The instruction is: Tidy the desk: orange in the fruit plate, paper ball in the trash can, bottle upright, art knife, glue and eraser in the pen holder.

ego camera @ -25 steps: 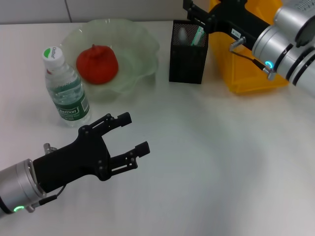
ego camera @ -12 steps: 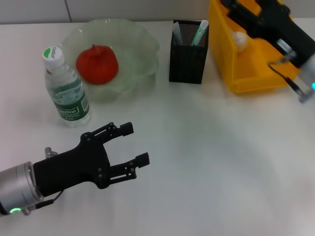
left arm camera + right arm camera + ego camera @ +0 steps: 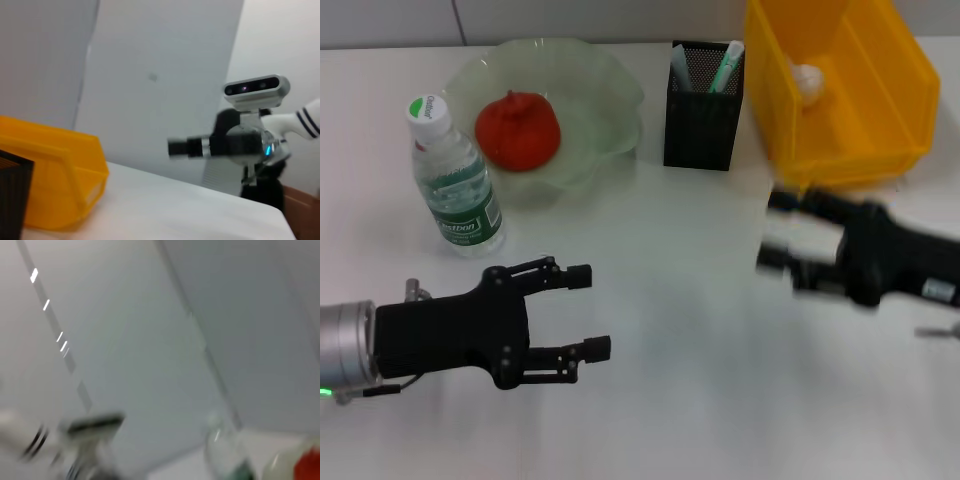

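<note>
Standing upright at the frame's left, the bottle (image 3: 453,180) looks light, slippery plastic, best taken mid-body; the orange (image 3: 517,130) rests in the fruit plate (image 3: 605,95). Left claw (image 3: 584,313) gapes empty at lower left; right claw's (image 3: 772,232) state I cannot tell.

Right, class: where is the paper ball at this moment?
In the head view the paper ball lies inside the yellow bin at the far right of the table, just right of the black pen holder.
</note>
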Available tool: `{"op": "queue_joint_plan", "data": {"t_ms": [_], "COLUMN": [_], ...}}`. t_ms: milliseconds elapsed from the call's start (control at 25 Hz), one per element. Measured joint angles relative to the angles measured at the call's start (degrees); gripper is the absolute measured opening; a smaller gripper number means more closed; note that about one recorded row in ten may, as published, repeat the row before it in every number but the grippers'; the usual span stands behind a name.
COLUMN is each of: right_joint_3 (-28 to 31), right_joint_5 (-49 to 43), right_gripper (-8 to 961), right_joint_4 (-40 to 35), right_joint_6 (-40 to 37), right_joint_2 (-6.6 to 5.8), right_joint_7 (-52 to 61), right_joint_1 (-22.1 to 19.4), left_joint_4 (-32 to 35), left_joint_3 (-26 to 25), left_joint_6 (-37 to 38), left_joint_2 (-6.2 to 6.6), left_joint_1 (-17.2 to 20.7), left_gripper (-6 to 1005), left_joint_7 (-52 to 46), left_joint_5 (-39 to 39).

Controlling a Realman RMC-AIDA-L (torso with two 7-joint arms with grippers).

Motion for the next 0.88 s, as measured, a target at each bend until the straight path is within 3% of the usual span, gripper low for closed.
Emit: {"op": "queue_joint_plan", "data": {"t_ms": [80,320,880], "right_joint_3": [0.3,2.8,2.6], "right_joint_5": [-5.1,-14.6,-17.3], "right_gripper": [812,812,812], "right_joint_4": [-0.2,-0.9,-1.8], "right_joint_6": [0.0,0.9,2.3], "right_joint_2": [-0.45,-0.94,-0.06], "right_joint_7": [0.0,-2.2,-6.4], "right_joint_1": [0.2,0.9,2.5], "left_joint_4": [-0.3,-0.6,-0.6], "left_joint_3": [0.1,0.2,0.0], "left_joint_6": [0.0,-0.8,-1.8], "left_joint_2": [0.16,-0.21,-0.23], "left_joint_1": [-2.5,-4.3,-4.9], "left_gripper": [844,844,844], "left_joint_7": [-2.1,-4.5,-7.0], "left_joint_5": [2.4,4.7,7.6]}}
